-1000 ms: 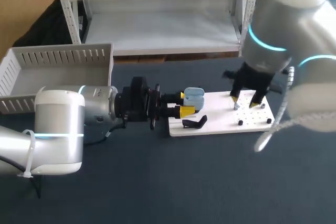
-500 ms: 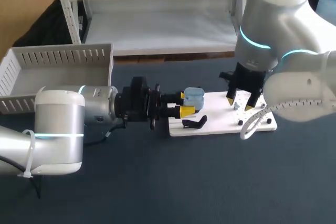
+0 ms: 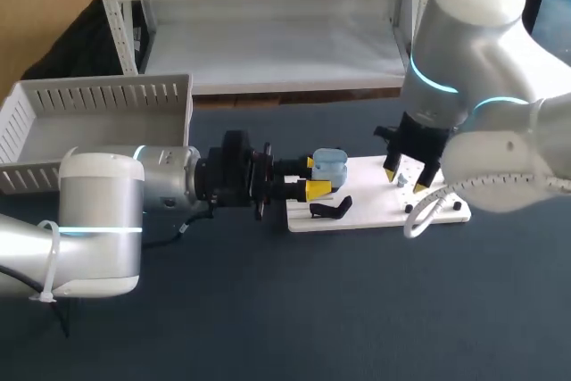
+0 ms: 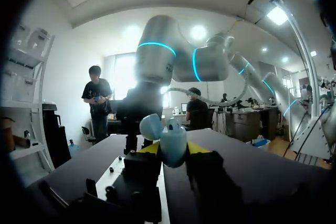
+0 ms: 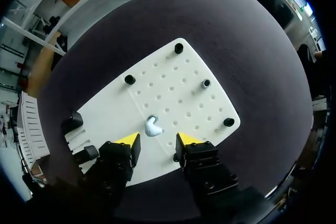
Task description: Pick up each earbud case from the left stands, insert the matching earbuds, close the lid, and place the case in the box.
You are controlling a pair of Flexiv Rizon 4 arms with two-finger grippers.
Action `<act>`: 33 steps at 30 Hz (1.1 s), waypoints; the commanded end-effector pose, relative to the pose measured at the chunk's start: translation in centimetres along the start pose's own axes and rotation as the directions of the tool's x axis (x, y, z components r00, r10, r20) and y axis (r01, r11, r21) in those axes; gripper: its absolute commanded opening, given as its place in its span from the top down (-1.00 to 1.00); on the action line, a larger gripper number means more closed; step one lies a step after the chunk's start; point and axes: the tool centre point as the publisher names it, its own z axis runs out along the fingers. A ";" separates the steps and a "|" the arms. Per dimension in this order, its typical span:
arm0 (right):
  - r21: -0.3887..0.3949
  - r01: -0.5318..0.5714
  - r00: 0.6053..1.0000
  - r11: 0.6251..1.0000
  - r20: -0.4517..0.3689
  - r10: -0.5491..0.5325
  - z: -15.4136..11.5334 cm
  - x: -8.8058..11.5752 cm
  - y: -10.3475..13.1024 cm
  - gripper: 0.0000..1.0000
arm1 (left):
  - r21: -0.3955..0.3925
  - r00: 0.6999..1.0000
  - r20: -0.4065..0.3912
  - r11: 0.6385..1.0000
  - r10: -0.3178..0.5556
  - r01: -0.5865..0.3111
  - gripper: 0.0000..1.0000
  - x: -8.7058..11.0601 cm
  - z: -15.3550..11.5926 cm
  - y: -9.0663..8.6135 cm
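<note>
1. Fingers: left gripper (image 3: 314, 177) clamps the blue earbud case (image 4: 172, 141), lid up; right gripper (image 5: 156, 144) has its fingers spread, nothing held.
2. Left arm (image 3: 98, 211) lies low and level, reaching right; right arm (image 3: 473, 24) points down over the white board (image 3: 375, 211).
3. Case hangs at the board's left end, well apart from the box (image 3: 98, 94) at far left.
4. White earbud (image 5: 152, 126) lies on the board just ahead of the right tips; probably light, slick and tiny, so pinch its body sides gently.

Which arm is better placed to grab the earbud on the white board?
Right. The right end effector hangs open just above the earbud on the board, while the left end effector is shut on the open case.
</note>
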 end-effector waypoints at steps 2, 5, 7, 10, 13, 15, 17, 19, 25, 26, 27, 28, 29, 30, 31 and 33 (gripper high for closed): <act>-0.002 -0.001 1.000 1.000 -0.001 0.001 0.4 -0.4 0.3 0.19 | 0.000 1.000 0.002 1.000 0.001 -0.001 1.00 0.1 0.0 0.1; -0.004 -0.001 1.000 1.000 0.002 0.001 0.6 -0.6 0.4 0.24 | 0.000 1.000 0.002 1.000 0.001 -0.001 1.00 0.1 0.0 0.1; -0.004 0.001 1.000 1.000 0.003 -0.001 0.6 -0.7 0.4 0.31 | 0.000 1.000 0.002 1.000 0.001 -0.001 1.00 0.1 0.0 0.1; 0.000 0.011 1.000 1.000 0.003 -0.011 0.8 -0.8 0.5 0.37 | 0.000 1.000 0.002 1.000 0.001 -0.001 1.00 0.1 0.0 0.1; -0.002 0.015 1.000 1.000 0.002 -0.015 0.9 -1.0 0.6 0.44 | 0.000 1.000 0.002 1.000 0.001 -0.001 1.00 0.1 0.0 0.1; -0.003 0.022 1.000 1.000 0.000 -0.022 0.9 -1.0 0.7 0.48 | 0.000 1.000 0.002 1.000 0.001 -0.001 1.00 0.1 0.0 0.1; -0.004 0.027 1.000 1.000 -0.001 -0.027 0.8 -0.9 0.7 0.56 | 0.000 1.000 0.002 1.000 0.001 -0.001 1.00 0.1 0.0 0.1; -0.003 0.033 0.999 0.999 -0.003 -0.033 0.8 -0.9 0.7 0.62 | 0.000 1.000 0.002 1.000 0.001 -0.001 1.00 0.1 0.0 0.1; 0.001 0.044 0.999 0.999 -0.008 -0.044 0.8 -0.9 0.7 0.76 | 0.000 1.000 0.002 1.000 0.001 -0.001 1.00 0.1 0.0 0.1; 0.001 0.045 0.999 0.999 -0.008 -0.045 0.8 -0.9 0.7 0.94 | 0.000 1.000 0.002 1.000 0.001 -0.001 1.00 0.1 0.0 0.1; 0.001 0.046 0.999 0.999 -0.009 -0.046 0.7 -0.9 0.7 1.00 | 0.000 1.000 0.002 1.000 0.001 -0.001 1.00 0.1 0.0 0.1; 0.002 0.048 0.999 0.999 -0.009 -0.048 0.7 -0.9 0.7 1.00 | 0.000 1.000 0.002 1.000 0.001 -0.001 1.00 0.1 0.0 0.1; 0.004 0.050 0.999 0.999 -0.009 -0.050 0.8 -0.9 0.7 1.00 | 0.000 1.000 0.002 1.000 0.001 -0.001 1.00 0.1 0.0 0.1; 0.005 0.051 0.999 0.999 -0.010 -0.051 0.9 -1.0 0.7 1.00 | 0.000 1.000 0.002 1.000 0.001 -0.001 1.00 0.1 0.0 0.1; 0.005 0.052 0.999 0.999 -0.010 -0.052 0.8 -0.9 0.6 1.00 | 0.000 1.000 0.002 1.000 0.001 -0.001 1.00 0.1 0.0 0.1; 0.004 0.054 0.998 0.999 -0.011 -0.054 0.4 -0.7 0.5 1.00 | 0.000 1.000 0.002 1.000 0.001 -0.001 1.00 0.1 0.0 0.1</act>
